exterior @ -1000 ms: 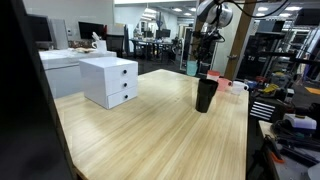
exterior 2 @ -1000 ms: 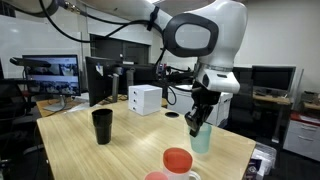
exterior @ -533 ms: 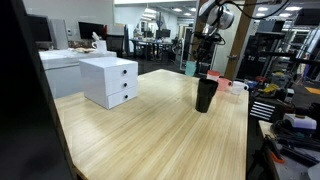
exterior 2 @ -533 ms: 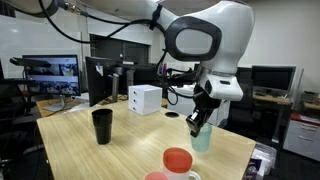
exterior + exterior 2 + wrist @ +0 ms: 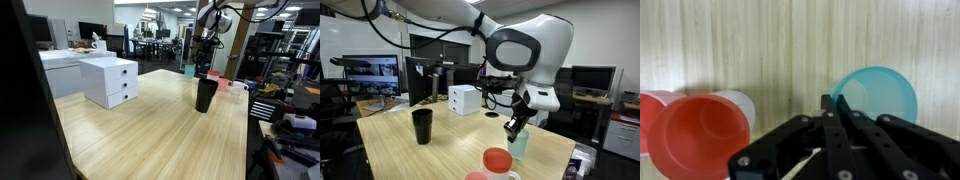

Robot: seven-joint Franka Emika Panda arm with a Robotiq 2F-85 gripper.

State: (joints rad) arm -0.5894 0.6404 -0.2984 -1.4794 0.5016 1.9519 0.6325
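the gripper (image 5: 836, 104) is closed on the thin wall of the blue cup (image 5: 880, 95) at its rim. one finger appears to be set inside and one outside, so hardly any gap is left between the jaws. the cup is held roughly upright by this pinch, close to an edge of the bench (image 5: 150, 130); whether it is lifted cannot be told. a red cup (image 5: 702, 138) and a white cup (image 5: 740, 100) stand just beside it. a black cup (image 5: 422, 125) is placed well apart.
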